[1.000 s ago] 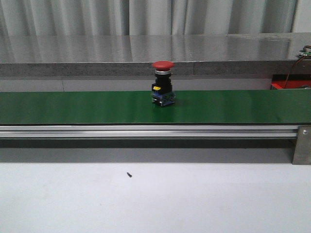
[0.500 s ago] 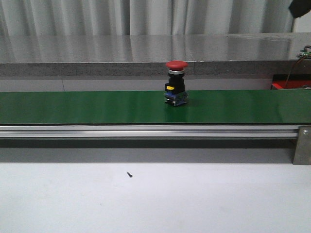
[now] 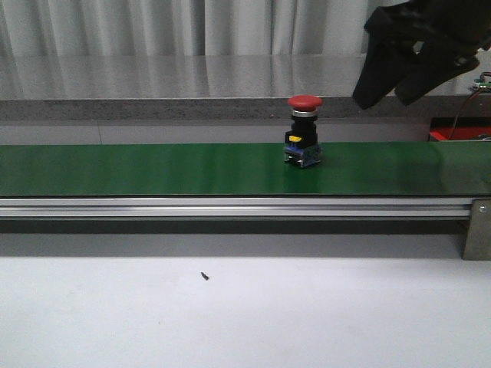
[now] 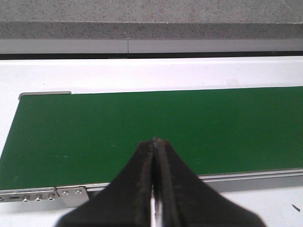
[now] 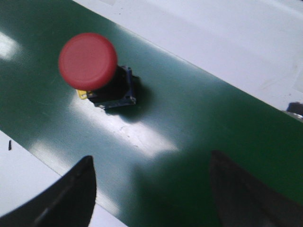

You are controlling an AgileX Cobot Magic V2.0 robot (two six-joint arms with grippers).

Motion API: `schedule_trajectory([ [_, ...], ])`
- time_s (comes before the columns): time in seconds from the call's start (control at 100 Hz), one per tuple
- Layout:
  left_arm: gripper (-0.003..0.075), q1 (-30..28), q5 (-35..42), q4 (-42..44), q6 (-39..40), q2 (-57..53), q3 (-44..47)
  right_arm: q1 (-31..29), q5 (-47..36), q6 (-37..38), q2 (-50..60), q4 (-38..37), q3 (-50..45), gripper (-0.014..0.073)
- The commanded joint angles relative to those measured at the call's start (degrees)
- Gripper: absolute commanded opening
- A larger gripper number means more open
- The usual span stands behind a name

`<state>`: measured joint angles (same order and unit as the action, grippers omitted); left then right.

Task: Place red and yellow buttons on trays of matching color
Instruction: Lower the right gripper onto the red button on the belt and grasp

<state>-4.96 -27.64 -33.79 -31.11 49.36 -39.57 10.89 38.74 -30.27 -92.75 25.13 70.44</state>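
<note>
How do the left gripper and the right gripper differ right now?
The left gripper is shut, fingertips pressed together; the right gripper is open, fingers set wide apart. The left gripper has only bare green belt ahead of it; the right gripper has the red button in its view, not yet between its fingers. Only the right gripper appears in the front view. Both are dark and empty, above the belt.

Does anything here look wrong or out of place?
Nothing serious. The red button stands upright on the green belt. The only stray item is a small dark speck, maybe a screw, on the white table.
</note>
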Motion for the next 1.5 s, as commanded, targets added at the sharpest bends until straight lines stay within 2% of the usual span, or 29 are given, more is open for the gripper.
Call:
schedule_trajectory([
  [0.0,-0.002,0.2,3.1,-1.7,0.0,-0.6,-1.5,1.3,-2.9,-1.3,1.2,0.2,2.2,0.051],
  [0.89,-0.002,0.2,3.1,-1.7,0.0,-0.6,-1.5,2.6,-13.5,-2.7,-2.1,0.1,2.2,0.0503],
  [0.99,-0.002,0.2,3.1,-1.7,0.0,-0.6,-1.5,2.5,-13.7,-2.7,-2.1,0.0,2.2,0.043],
  [1.14,-0.002,0.2,3.0,-1.7,0.0,-0.6,-1.5,2.3,-13.4,-2.7,-2.1,-0.2,2.2,0.0255],
  [1.33,-0.002,0.2,2.6,-1.7,0.0,-0.6,-1.5,2.2,-12.6,-2.7,-2.0,-0.2,2.2,0.0245],
  [1.49,-0.002,0.2,1.9,-1.7,0.0,-0.6,-1.5,-1.0,-9.7,-1.0,-1.7,-0.1,4.1,0.0245],
])
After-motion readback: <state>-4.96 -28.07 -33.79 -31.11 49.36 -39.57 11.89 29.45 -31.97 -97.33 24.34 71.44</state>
